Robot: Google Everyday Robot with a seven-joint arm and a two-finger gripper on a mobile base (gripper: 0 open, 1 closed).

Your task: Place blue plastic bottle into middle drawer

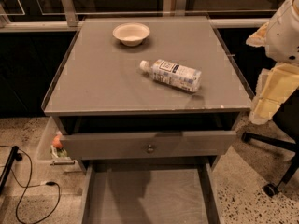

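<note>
The blue plastic bottle [171, 74] lies on its side on the grey cabinet top [93, 83], right of centre, with its white cap pointing back left. The middle drawer [149, 197] is pulled far out below, showing a flat grey floor with nothing in it. My gripper [272, 94] hangs at the right edge of the view, beside the cabinet's right side and to the right of the bottle, apart from it. The white arm housing [285, 29] sits above it.
A white bowl [131, 33] stands at the back of the cabinet top. The upper drawer front with a round knob [150, 148] is slightly out above the middle drawer. A chair base with casters [275, 171] is on the right. A cable [28, 190] and a bin [51, 146] are on the left.
</note>
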